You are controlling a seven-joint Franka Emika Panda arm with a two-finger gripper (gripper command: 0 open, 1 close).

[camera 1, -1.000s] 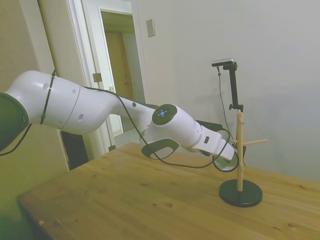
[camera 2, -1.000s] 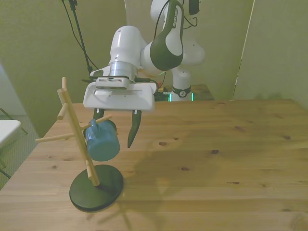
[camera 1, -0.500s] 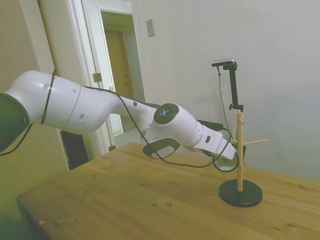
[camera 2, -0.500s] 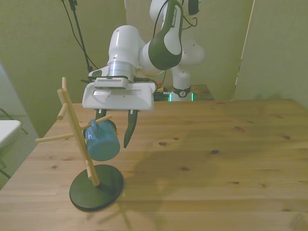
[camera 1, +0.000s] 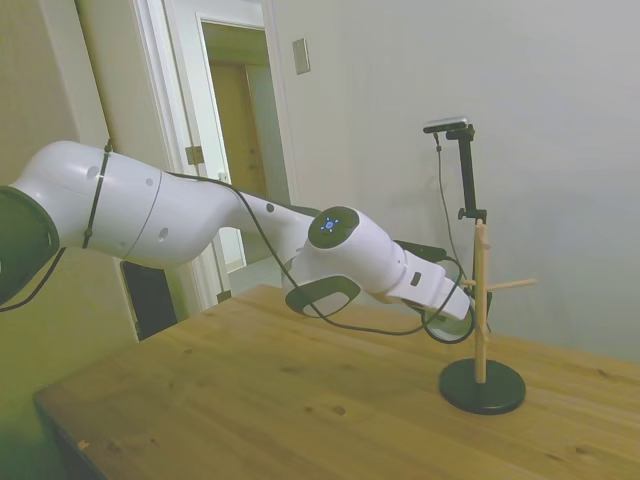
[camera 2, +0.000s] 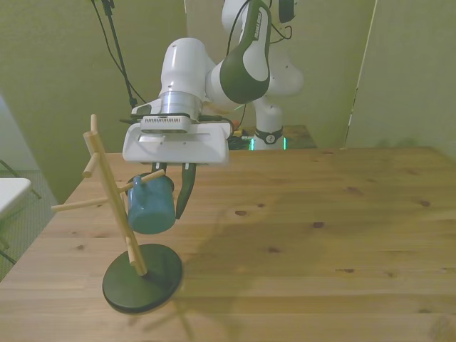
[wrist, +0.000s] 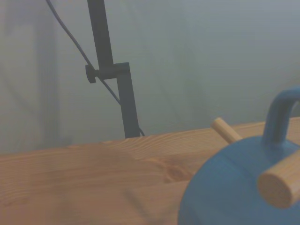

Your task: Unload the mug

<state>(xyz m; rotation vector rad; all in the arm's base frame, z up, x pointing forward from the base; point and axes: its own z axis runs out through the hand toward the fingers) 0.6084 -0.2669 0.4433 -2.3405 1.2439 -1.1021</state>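
Rack pegs [camera 2: 148,176] (wooden) around mug [camera 2: 151,208]

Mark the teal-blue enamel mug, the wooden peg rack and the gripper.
teal-blue enamel mug [camera 2: 152,208]: front view, on its outer side wall.
wooden peg rack [camera 2: 112,203]: front view, on the tilted centre post.
gripper [camera 2: 167,189]: front view, midway between the fingertips.

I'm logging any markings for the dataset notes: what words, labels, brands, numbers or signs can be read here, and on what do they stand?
No readable text in any view.
The mug: plain teal-blue, no print showing.
The wooden mug tree: unmarked.
The hand: no legible label.
The arm's round blue light: a lit mark, not text.
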